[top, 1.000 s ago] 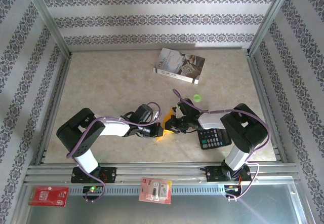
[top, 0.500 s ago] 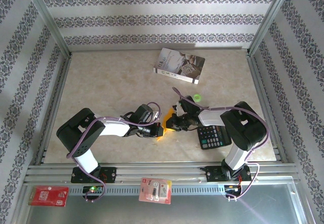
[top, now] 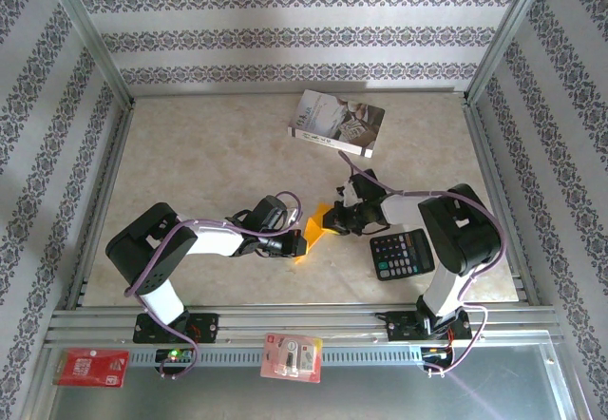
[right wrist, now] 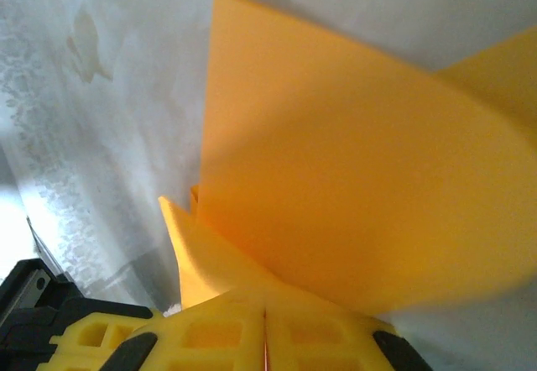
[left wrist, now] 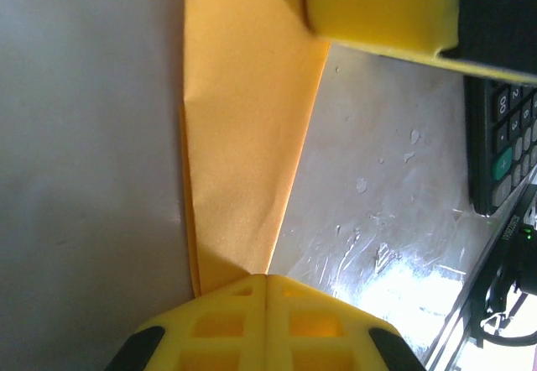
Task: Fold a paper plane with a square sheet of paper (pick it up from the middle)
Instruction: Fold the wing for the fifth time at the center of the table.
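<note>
From above you see the folded orange paper (top: 314, 223) near the desk's near edge, beside the calculator (top: 402, 254). The wrist views add this: left gripper (left wrist: 267, 280) and right gripper (right wrist: 265, 310) each clamp it.

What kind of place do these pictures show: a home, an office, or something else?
Probably a staged robot test booth, not a real room: aluminium posts hold wallpaper panels around one marble-look table, and two robot arms are bolted to a metal rail at its near edge.
</note>
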You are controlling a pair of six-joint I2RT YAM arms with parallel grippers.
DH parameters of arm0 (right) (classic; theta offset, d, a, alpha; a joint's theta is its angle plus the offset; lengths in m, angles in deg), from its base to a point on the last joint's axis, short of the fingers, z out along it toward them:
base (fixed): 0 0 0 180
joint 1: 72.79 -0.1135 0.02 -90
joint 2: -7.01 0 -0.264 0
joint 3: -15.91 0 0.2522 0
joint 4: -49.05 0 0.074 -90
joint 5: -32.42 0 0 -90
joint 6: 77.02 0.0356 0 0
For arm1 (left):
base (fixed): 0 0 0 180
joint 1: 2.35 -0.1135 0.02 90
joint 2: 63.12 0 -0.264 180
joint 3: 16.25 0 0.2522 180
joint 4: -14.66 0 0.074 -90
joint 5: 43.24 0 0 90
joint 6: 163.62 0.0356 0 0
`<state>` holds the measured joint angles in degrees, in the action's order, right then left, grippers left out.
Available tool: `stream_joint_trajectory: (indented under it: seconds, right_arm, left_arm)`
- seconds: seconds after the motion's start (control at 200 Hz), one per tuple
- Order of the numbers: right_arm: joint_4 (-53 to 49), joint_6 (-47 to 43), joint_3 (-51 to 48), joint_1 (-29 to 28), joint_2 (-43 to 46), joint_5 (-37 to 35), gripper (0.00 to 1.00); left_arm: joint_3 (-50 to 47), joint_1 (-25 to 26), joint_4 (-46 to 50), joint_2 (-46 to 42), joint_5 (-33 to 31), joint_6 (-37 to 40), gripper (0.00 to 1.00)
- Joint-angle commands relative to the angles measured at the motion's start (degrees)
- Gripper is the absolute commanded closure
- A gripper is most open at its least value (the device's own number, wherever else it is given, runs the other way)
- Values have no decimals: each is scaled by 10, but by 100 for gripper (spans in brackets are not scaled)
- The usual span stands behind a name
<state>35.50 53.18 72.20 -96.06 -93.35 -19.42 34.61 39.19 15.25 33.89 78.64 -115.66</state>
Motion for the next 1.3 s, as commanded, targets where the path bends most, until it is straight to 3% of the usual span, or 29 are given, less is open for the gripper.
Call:
stream_joint_trajectory:
  seconds: [0.0,0.979,1.214,1.299]
  right_arm:
    - [-16,-15,8,45,-30,-101,91]
    - [-26,28,86,168,-85,-104,91]
    - [-18,26,82,179,-18,-57,89]
    - [-15,24,58,167,33,-56,87]
  left_arm:
    - [-27,-4,106,13,-36,15,100]
    - [-21,-4,107,12,-28,19,100]
    - [0,-4,97,-3,-21,-1,100]
    - [15,-4,79,-13,-15,-18,93]
